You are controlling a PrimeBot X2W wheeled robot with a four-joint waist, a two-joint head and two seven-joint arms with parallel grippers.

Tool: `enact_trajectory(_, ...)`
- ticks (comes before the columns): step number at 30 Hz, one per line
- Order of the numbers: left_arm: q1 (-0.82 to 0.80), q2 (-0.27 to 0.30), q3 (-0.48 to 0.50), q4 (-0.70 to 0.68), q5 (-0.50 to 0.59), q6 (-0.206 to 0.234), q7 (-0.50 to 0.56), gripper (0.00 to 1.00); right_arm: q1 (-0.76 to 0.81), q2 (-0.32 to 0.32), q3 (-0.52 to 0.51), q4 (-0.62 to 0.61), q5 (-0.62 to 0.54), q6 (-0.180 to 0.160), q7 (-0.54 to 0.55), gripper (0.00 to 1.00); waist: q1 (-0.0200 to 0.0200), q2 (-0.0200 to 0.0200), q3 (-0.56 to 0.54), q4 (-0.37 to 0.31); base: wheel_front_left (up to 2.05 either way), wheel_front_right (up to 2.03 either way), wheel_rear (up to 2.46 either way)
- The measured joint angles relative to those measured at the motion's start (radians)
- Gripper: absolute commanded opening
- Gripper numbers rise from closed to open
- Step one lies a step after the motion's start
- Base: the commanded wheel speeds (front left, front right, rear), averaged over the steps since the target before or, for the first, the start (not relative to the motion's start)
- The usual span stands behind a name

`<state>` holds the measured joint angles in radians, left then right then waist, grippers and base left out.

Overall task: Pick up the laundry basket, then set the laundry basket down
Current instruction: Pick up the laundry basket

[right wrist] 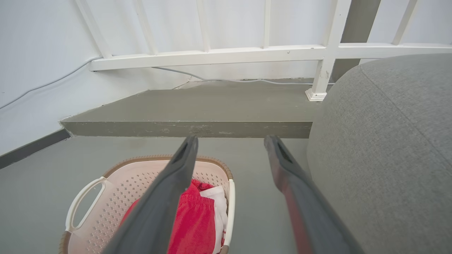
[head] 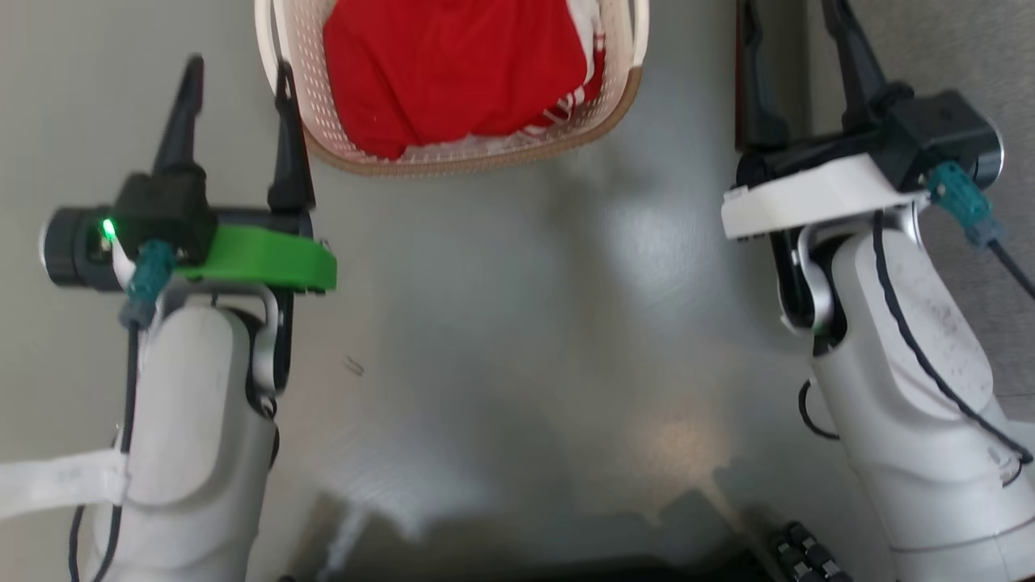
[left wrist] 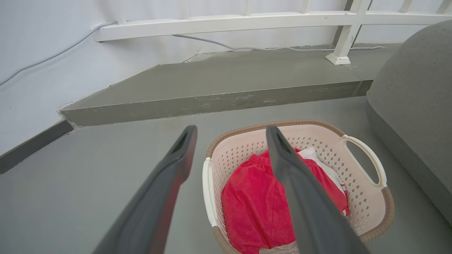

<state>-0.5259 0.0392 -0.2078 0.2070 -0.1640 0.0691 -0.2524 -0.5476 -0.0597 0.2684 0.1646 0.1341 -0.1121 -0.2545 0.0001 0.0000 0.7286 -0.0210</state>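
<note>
Head view: top edge cuts off the far part of the basket (head: 485, 162) & the red cloth (head: 453, 73) in it, also the finger tips of the right gripper (head: 796, 32). Dark stuff (head: 566, 566) at the btm edge is cut off, can't tell what. Left wrist view: one finger (left wrist: 303, 197) of the left gripper (left wrist: 231, 129) hides some red cloth; btm edge cuts the basket's near end. White cloth (left wrist: 317, 157) is mostly under the red one. Right wrist view: a finger (right wrist: 166, 197) hides part of the basket, near end cut off too.
</note>
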Motion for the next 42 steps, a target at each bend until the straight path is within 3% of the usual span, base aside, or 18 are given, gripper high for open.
enact_trajectory(10, -0.14, -0.004, 0.005, 0.048, 0.0, -0.008, -0.004, 1.0, -0.13, -0.002, -0.007, 0.075, -0.005, 0.007, 0.0, 1.0, 0.0, 0.0, 0.13, 0.011, 0.0, 0.0, 0.0)
enact_trajectory(23, -0.322, -0.008, 0.009, 0.216, 0.0, -0.028, 0.007, 1.0, -0.344, -0.005, 0.0, 0.243, -0.005, 0.032, 0.0, 1.0, 0.0, 0.0, 0.294, 0.021, 0.0, 0.0, 0.0)
enact_trajectory(42, -0.466, -0.016, 0.018, 0.484, -0.018, -0.044, 0.067, 1.0, -0.51, -0.008, 0.054, 0.548, 0.064, 0.055, 0.067, 1.0, -0.0001, 0.0, 0.325, 0.048, 0.0, 0.0, 0.0)
